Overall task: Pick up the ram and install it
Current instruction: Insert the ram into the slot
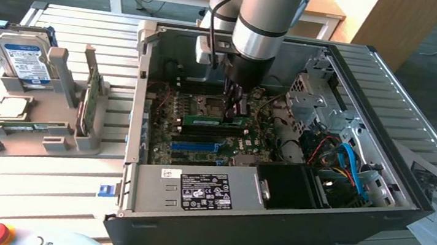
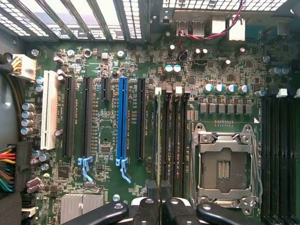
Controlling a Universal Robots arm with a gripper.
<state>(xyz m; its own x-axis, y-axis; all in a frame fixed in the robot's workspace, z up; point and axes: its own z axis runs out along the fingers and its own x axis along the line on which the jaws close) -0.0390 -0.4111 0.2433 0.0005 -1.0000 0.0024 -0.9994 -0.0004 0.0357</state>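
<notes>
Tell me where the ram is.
In the middle of the exterior view, the ram sits inside the computer case, under the gripper, beside the processor socket.

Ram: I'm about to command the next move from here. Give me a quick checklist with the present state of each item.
1. Grip: gripper appears closed on the ram: ok.
2. Alignment: ram runs parallel to the memory slots: ok.
3. Ram fully seated, latches shut: cannot tell.
4. Neighbouring memory slots empty: ok.
5. Cables lie apart from the ram, toward the exterior view's right: ok.
</notes>
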